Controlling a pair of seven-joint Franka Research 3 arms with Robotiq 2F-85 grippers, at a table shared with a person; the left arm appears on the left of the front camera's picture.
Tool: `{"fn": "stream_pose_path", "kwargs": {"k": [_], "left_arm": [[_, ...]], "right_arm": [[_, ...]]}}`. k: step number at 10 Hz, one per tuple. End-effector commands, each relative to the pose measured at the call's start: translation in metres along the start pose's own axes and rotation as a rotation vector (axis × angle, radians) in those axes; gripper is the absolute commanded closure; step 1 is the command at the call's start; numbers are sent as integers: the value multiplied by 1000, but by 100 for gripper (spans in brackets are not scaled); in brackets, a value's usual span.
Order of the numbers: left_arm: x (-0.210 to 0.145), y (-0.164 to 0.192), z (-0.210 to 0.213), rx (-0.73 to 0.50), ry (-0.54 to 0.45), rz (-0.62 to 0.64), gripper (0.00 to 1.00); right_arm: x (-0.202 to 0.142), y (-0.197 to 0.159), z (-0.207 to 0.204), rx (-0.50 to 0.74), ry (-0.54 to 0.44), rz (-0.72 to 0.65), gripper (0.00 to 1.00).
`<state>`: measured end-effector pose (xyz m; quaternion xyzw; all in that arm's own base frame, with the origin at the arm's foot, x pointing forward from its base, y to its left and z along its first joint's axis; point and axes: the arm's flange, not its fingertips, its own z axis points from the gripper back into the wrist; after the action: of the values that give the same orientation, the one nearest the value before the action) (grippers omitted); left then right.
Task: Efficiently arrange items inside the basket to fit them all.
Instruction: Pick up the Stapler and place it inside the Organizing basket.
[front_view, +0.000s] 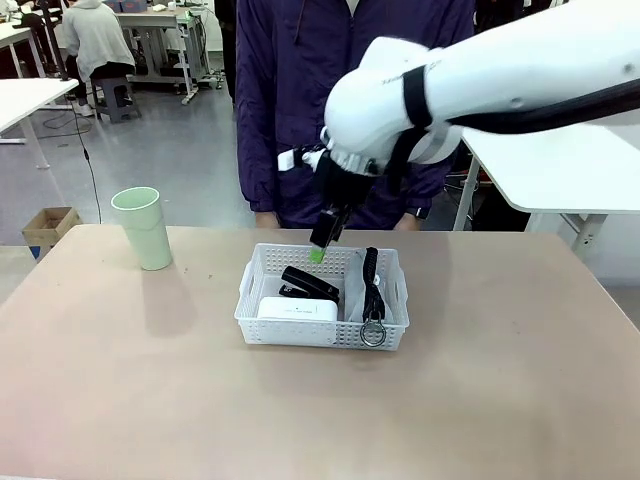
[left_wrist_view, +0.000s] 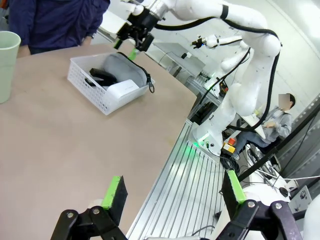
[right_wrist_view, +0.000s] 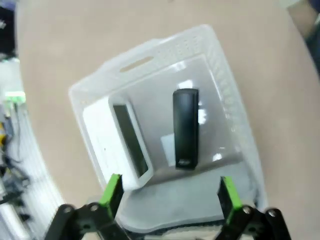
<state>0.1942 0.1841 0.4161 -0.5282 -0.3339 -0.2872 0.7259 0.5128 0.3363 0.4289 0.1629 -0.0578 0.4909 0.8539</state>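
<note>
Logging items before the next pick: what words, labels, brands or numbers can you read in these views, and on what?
No text can be read.
Black stapler: small pale mark near one end, too blurred to read.
Grey pouch, white box, pale green cup, basket: no print visible.

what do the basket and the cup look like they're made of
The basket looks like white moulded plastic with a slight sheen: its thin walls are a grid of small holes. The cup is pale green, smooth and matte, probably plastic, though coated paper cannot be ruled out.
</note>
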Motion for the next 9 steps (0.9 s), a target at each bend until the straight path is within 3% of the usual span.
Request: {"fn": "stream_pose_path", "kwargs": {"k": [1, 2, 5, 9], "left_arm": [[2, -2, -2, -9, -23, -24, 0], [2, -2, -2, -9, -23, -24, 0], [2, -2, -2, -9, -23, -24, 0], [2, -2, -2, -9, -23, -24, 0]], "right_arm": [[-69, -11, 57, 141, -80, -238, 0], [-104, -23, 86, 189, -97, -342, 0], [-241, -61, 146, 251, -393, -630, 0], [-424, -121, 152, 533, -711, -890, 0]]}}
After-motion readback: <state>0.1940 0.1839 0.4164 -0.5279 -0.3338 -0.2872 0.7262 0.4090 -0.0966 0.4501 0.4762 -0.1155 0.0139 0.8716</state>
